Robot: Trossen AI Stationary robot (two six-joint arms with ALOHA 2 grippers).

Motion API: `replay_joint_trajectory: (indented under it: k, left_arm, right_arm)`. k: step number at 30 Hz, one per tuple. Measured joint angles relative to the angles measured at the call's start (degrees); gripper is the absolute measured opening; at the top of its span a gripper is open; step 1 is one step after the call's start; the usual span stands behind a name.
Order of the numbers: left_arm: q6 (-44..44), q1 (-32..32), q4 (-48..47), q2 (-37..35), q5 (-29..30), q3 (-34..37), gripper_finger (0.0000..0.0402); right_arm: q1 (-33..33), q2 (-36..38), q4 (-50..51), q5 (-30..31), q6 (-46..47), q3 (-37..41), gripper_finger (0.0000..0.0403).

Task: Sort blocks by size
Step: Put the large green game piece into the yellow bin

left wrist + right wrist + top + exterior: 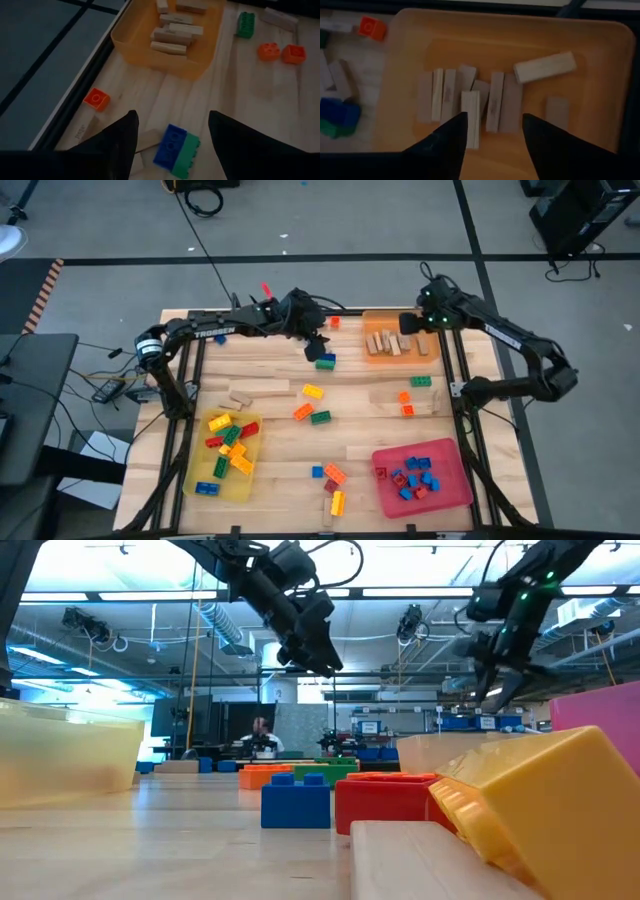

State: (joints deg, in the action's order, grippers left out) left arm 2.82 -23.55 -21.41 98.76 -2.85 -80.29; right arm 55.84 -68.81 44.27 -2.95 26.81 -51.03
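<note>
So my right jaws (492, 131) were parted and empty, hanging over the orange tray (433, 352) at the far right of the worktop (280, 445), right above the row of tan wooden pieces (470, 102) lying in it. One wooden block (545, 66) sat crosswise, apart from the row.

My left jaws (172, 132) were spread wide with nothing in them, hovering above a blue-and-green brick pair (176, 150) near the far edge, just left of that same tray. A small orange brick (97, 98) sat close to the worktop's rim beside them.

Further out, loose bricks were scattered all over the middle: yellow, orange and green ones, a few more wooden bits. The yellow tray (197, 477) at the near left had a mixed pile, and the red tray (455, 485) at the near right held mostly small blue and red ones. Sorting looked roughly halfway to me.

What could've gone wrong: the blue and green halves looked like two bricks sitting together, so a pinch might've lifted one and knocked the other off. Also both my arms were crowded round the same corner, so a careless swing could've bumped them together or nudged the orange tray.
</note>
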Motion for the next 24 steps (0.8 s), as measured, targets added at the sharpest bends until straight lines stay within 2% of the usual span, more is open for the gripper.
replay_joint_trajectory:
  k: [5,9,11,17,24]
  left_arm:
    - [-1.8,0.5,0.1,0.0,-1.6,-0.1,0.0248]
    - [-2.8,0.5,-0.7,-0.6,-7.6,-0.5,0.0248]
    - [-4.2,0.5,-0.2,-1.7,-8.3,-0.5,0.0248]
    - [-4.5,0.4,-1.8,-7.5,-5.7,-0.5,0.0248]
    - [-4.7,1.3,-6.6,-12.0,-2.9,-0.1,0.0248]
  right_arm:
    - [-2.5,6.8,4.4,1.7,1.5,0.0,0.0189]
    - [-6.3,11.9,6.4,1.9,2.2,0.0,0.0178]
    - [-8.8,14.0,7.6,1.9,4.1,0.0,0.0171]
    - [-18.4,17.8,12.5,3.4,11.0,0.0,0.0152]
    - [-32.2,16.4,16.9,4.4,20.3,0.0,0.0116]
